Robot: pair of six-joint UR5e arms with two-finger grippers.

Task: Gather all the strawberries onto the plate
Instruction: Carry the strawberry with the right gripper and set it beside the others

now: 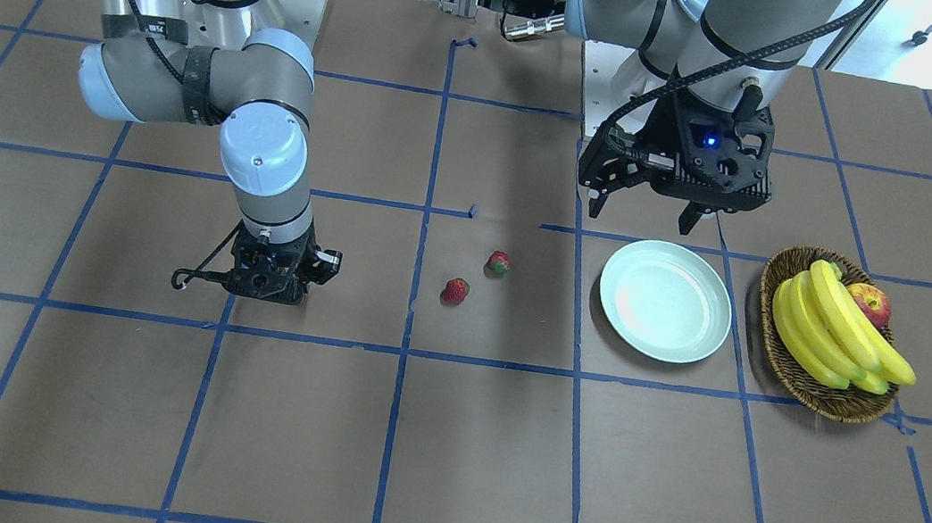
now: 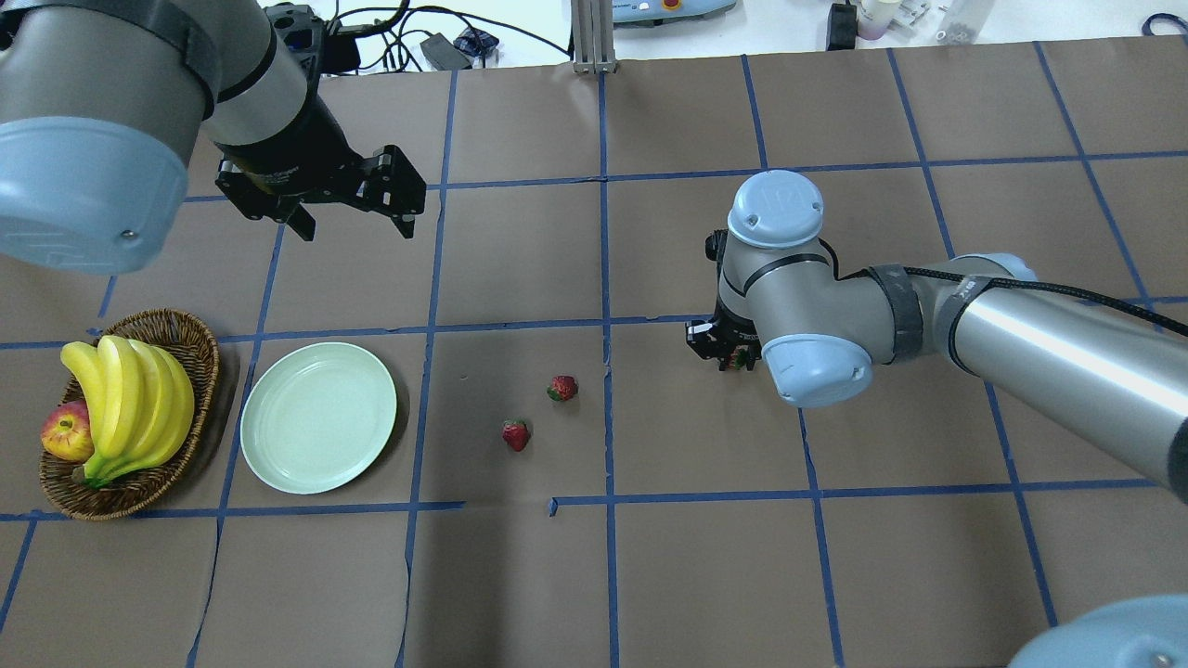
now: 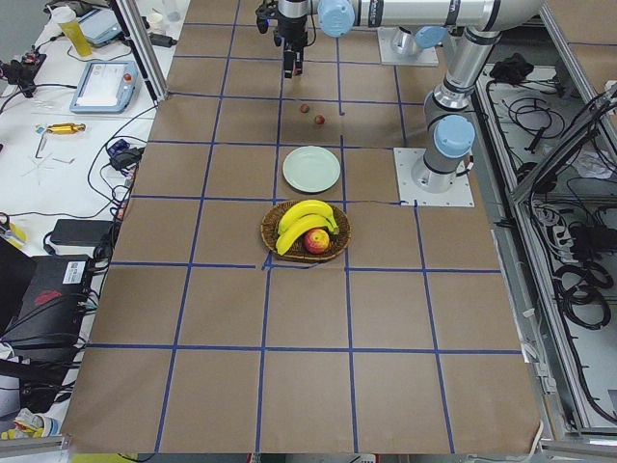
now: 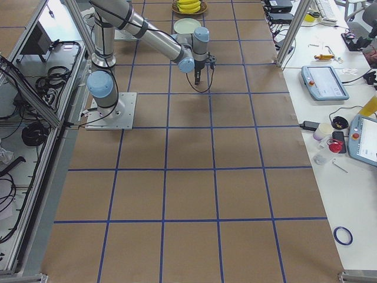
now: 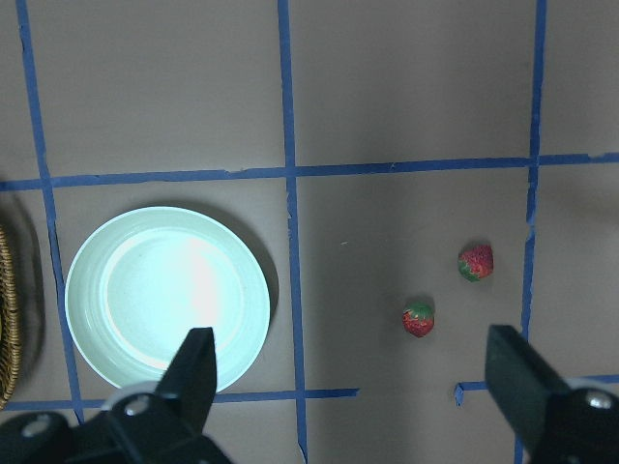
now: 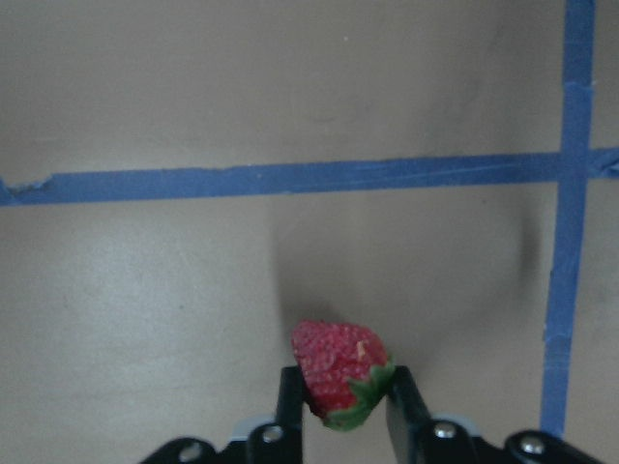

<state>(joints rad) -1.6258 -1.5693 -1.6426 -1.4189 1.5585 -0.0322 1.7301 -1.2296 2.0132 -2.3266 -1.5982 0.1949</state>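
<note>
Three strawberries total, none on plate. Far left in overhead view: wicker basket (image 2: 202, 345) with bananas (image 2: 130, 399) and apple (image 2: 65, 434). Just right of basket, not touching: mint-green plate (image 2: 318, 416), flat on brown-paper table (image 2: 705, 557). Beyond plate, on its far side from robot: left gripper (image 2: 356, 225), raised, fingers spread wide, gripping nothing. Right of plate, well clear of rim: two loose on the paper, near strawberry (image 2: 516, 434) and far strawberry (image 2: 562, 388), close together but apart, just left of centre tape line. Further right: right gripper (image 6: 344, 401) low over table, fingers narrowed onto third strawberry (image 6: 334, 360), pinched at both sides, green cap toward right-hand finger in wrist view. Possibly resting on the paper, possibly just off it; cannot tell from these views.
</note>
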